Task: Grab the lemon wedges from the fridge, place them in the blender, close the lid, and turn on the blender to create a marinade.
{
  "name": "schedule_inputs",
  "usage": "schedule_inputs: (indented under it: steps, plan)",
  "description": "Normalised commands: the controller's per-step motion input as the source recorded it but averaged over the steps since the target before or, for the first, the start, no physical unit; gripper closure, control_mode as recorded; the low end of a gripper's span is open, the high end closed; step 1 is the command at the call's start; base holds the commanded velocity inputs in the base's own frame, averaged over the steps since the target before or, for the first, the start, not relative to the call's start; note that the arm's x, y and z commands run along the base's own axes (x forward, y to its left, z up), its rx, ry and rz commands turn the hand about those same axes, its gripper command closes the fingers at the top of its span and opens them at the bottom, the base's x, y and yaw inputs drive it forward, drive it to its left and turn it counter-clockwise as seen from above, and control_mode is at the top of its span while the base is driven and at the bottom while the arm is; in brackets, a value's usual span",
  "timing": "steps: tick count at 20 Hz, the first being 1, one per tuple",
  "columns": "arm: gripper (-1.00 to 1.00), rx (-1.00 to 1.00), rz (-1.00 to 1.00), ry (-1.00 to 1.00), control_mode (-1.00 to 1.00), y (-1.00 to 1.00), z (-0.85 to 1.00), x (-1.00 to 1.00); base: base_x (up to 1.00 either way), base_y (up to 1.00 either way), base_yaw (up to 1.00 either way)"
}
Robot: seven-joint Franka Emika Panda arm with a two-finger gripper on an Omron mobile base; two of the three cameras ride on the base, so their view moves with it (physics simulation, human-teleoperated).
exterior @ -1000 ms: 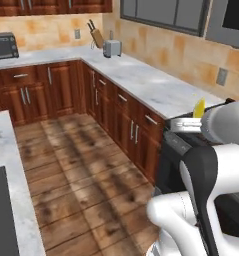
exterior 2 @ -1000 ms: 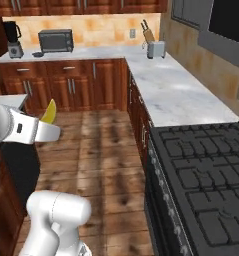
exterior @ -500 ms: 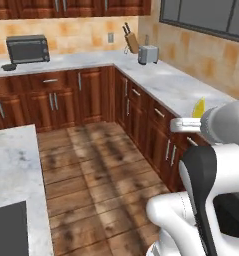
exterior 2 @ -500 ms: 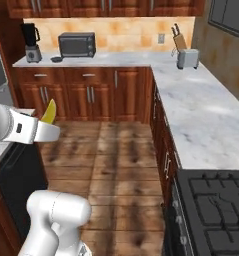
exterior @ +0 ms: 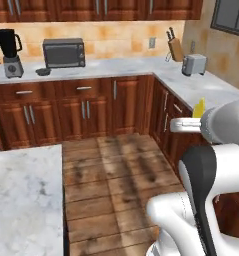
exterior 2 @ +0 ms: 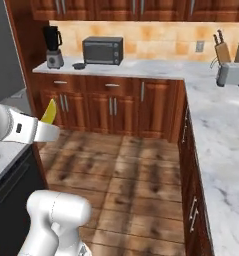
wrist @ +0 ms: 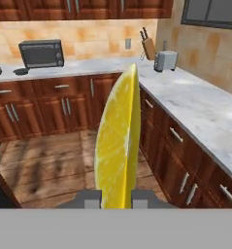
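Observation:
One of the lemon wedges (wrist: 118, 146), bright yellow, stands upright between my fingertips (wrist: 91, 198) in the hand view. My gripper (exterior: 196, 115) is shut on it, held in mid-air over the floor in front of the right-hand cabinets; the wedge (exterior 2: 49, 111) pokes up from the gripper (exterior 2: 47, 121). The blender (exterior: 10, 47) (exterior 2: 53, 46) stands at the far left of the back counter, well away from the gripper. Its dark lid (exterior: 42, 72) (exterior 2: 79, 65) lies on the counter beside it. The grey fridge (exterior 2: 6, 55) rises at the left edge of the right base view.
A dark toaster oven (exterior: 64, 52) sits right of the lid. A toaster (exterior: 193, 64) and knife block (exterior: 174, 47) occupy the corner. A marble island counter (exterior: 21, 190) lies at my lower left. Wooden floor (exterior: 116, 170) separates me from the back cabinets.
The whole picture has swung: the camera has turned toward the back counter, bringing the blender and toaster oven into view. The gripper stays shut on the lemon wedge.

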Motion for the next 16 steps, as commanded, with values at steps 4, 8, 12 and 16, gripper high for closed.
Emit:
schedule_inputs:
  steps: [4,8,12,16]
  plan:
    - [1.00,0.00,0.00,0.00,1.00,0.00,0.00,0.00,1.00,-0.01,0.33]
    - [1.00,0.00,0.00,0.00,1.00,0.00,0.00,0.00,1.00,-0.04,0.32]
    - [1.00,0.00,0.00,0.00,1.00,0.00,0.00,0.00,1.00,-0.11,0.32]
    - [1.00,0.00,0.00,0.00,1.00,0.00,0.00,0.00,1.00,-0.20,0.33]
